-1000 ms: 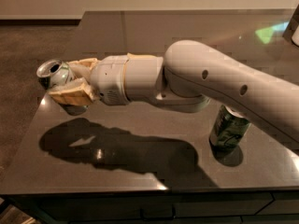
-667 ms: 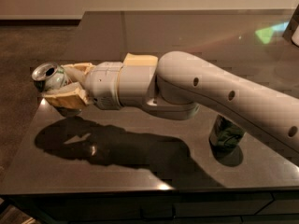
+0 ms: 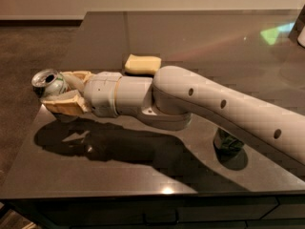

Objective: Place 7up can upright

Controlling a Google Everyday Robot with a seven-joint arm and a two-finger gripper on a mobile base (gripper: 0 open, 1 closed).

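Note:
The 7up can [image 3: 49, 83] is silver-white with green marks and is held upright with a tilt, its open top facing up. It is held above the left edge of the dark table [image 3: 200, 42]. My gripper [image 3: 59, 90] is starting to open around it, one tan finger [image 3: 64, 104] below the can and one behind it. My arm reaches in from the right across the table.
A yellow sponge [image 3: 142, 64] lies on the table just behind my wrist. A darker green can [image 3: 228, 142] stands at the front right, mostly hidden under my arm. The table's left edge drops to brown floor [image 3: 28, 51].
My arm has swung further left with the can, carrying it out to the table's left edge. The sponge has come into view behind my wrist, and my arm now hides more of the green can.

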